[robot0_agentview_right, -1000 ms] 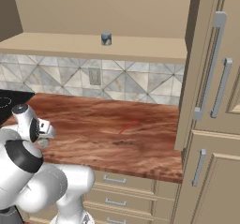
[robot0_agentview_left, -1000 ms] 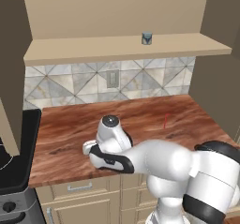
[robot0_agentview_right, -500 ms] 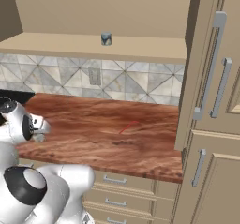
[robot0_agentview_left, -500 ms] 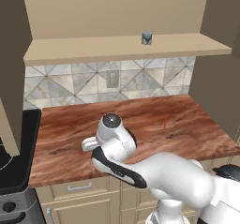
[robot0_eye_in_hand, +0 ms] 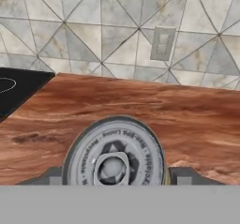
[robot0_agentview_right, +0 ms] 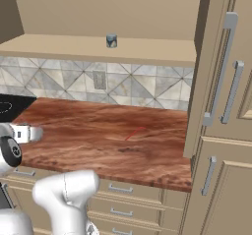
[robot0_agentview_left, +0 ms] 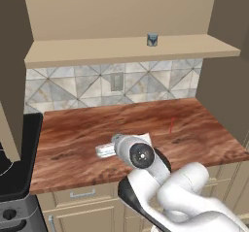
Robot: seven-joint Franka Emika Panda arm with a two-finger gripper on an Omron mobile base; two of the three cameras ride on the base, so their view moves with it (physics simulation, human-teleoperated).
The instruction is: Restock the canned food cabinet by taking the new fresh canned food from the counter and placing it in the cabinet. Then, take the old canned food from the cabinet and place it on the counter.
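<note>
The new fresh canned food (robot0_eye_in_hand: 115,155) shows its silver pull-tab lid low in the hand view, standing on the reddish-brown counter (robot0_eye_in_hand: 187,115). My gripper (robot0_eye_in_hand: 117,177) straddles it. The dark fingertips (robot0_eye_in_hand: 52,177) flank its sides closely, and a sliver of gap shows on the right. From the base cameras the gripper (robot0_agentview_left: 104,151) (robot0_agentview_right: 24,133) hangs low over the counter (robot0_agentview_left: 194,134) near its front left. The old canned food (robot0_agentview_left: 152,40) (robot0_agentview_right: 111,41), small and blue-grey, stands on the cabinet shelf (robot0_agentview_left: 97,49) (robot0_agentview_right: 59,46).
A black stovetop (robot0_agentview_left: 14,163) (robot0_eye_in_hand: 18,87) borders the counter on the left. A wall outlet (robot0_agentview_left: 116,81) sits in the tiled backsplash. Tall cabinet doors with handles (robot0_agentview_right: 226,81) close off the right end. Drawers (robot0_agentview_right: 123,194) run below the counter edge.
The arm has sunk lower and come toward the counter's front edge, with the hand drifting slightly left. The blue-grey can on the shelf has not moved.
</note>
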